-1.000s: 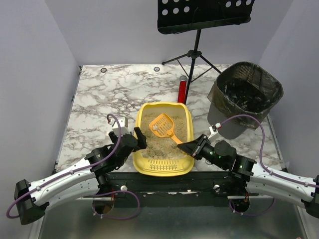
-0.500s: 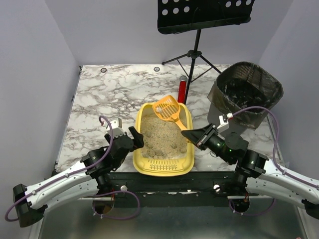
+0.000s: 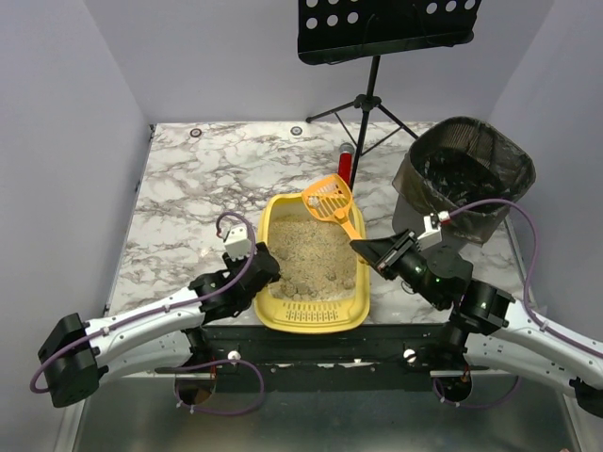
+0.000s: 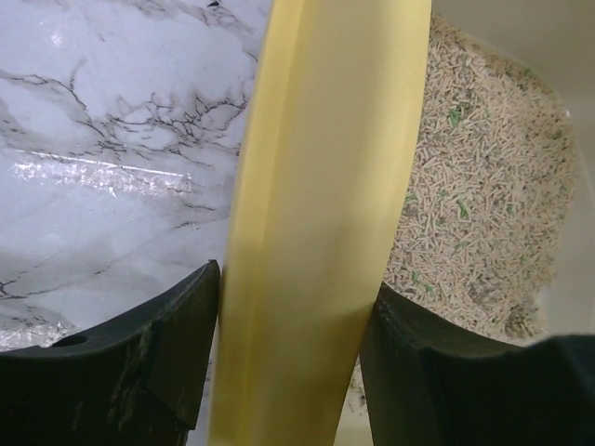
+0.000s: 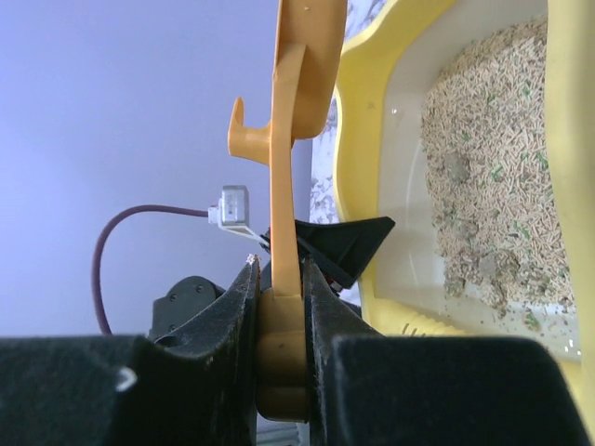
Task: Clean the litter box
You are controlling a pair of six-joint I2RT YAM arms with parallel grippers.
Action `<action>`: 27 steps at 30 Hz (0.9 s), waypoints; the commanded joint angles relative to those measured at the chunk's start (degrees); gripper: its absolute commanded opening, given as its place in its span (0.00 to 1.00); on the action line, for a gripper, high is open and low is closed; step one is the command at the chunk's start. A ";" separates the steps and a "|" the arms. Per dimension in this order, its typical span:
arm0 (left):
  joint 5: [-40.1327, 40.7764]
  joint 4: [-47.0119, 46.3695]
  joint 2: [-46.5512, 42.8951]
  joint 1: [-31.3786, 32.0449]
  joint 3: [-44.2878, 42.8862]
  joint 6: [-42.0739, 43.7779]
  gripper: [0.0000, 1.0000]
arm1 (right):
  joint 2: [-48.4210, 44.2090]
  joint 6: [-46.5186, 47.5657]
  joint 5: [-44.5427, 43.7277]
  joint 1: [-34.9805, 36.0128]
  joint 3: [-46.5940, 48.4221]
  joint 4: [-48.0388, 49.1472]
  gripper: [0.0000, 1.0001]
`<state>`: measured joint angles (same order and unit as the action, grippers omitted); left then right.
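Top external view: litter box (image 3: 311, 318) sits at the near edge of the table (image 3: 188, 188), centred between the two arms, with beige litter (image 3: 311, 250) inside.

Left gripper (image 3: 264, 268) is at the box's left wall. In the left wrist view the jaws straddle that wall (image 4: 316, 232), one finger (image 4: 149, 372) outside it and the other inside over the litter. Both are still closing on the plastic, so I read it as a clamp about to hold the box steady.

Right gripper (image 3: 363, 247) is just off the box's right wall, jaws closed tight on the handle of the orange scoop (image 3: 330, 198). The right wrist view confirms the handle (image 5: 284, 279) is pinched between the fingers. The scoop head hangs raised over the box's far right corner. It carries a pale clump of litter.

Lumps show in the litter at the box's near end (image 3: 316, 282).

Step, as I judge it: scoop lifted out of the litter, with transfer to the grey bin lined with a black plastic bag (image 3: 419, 179), which is beyond the box's far right corner, not yet made.

Next move likely calls for:
- swinging the scoop away from the box toward the bin
- keeping the head level until it is over the opening
- then tipping it
- the left grip holding the box in place meanwhile
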<state>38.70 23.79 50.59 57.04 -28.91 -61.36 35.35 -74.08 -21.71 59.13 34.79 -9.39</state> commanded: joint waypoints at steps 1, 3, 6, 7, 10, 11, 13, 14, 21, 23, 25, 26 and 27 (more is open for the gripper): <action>-3.36 -5.33 5.13 0.27 -2.47 -2.35 0.63 | -0.46 0.43 -5.09 -1.91 3.53 -1.25 0.01; -3.54 -6.47 7.06 0.27 -3.79 -2.88 0.60 | 0.24 0.52 -5.44 -2.79 5.19 -1.25 0.01; -3.81 -8.93 9.69 0.27 -5.37 -3.50 0.59 | 1.73 1.05 -7.28 -4.20 6.95 -1.16 0.01; -3.89 -9.29 10.40 0.27 -5.81 -3.67 0.58 | 2.08 2.09 -7.90 -4.90 8.35 -1.07 0.01; -4.07 -11.31 13.12 0.27 -7.83 -2.97 0.58 | 2.97 4.03 -8.08 -6.83 11.52 -1.16 0.01; -4.33 -11.92 13.83 0.27 -8.79 -2.62 0.58 | 2.97 4.47 -8.08 -7.54 12.14 -1.16 0.01; -5.12 -12.36 15.93 0.27 -9.85 -1.92 0.58 | 2.18 5.79 -9.39 -9.29 13.28 -1.07 0.01; -5.56 -13.06 16.47 0.27 -10.64 -1.57 0.59 | 1.91 6.49 -10.62 -9.91 14.16 -1.07 0.01; -6.97 -11.67 18.58 0.27 -12.49 -0.33 0.74 | 1.21 9.66 -16.15 -15.54 18.82 -4.22 0.01; -6.18 -9.13 16.83 0.27 -11.62 -1.21 0.76 | 1.21 11.24 -20.35 -15.98 20.23 -5.90 0.01; -4.86 -7.54 14.21 0.27 -10.56 -1.65 0.84 | 1.21 12.72 -23.62 -16.07 21.55 -8.27 0.01; -4.42 -5.88 12.97 0.27 -9.34 -2.00 0.87 | 0.86 12.82 -25.99 -16.07 21.99 -9.15 0.01; -3.81 -4.64 11.74 0.27 -8.54 -2.18 0.93 | 0.60 12.82 -27.31 -16.15 22.43 -11.68 0.01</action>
<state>33.41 16.80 67.94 57.10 -39.05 -61.63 36.77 -64.29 -38.13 43.40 54.54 -14.04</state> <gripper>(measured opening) 0.836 0.249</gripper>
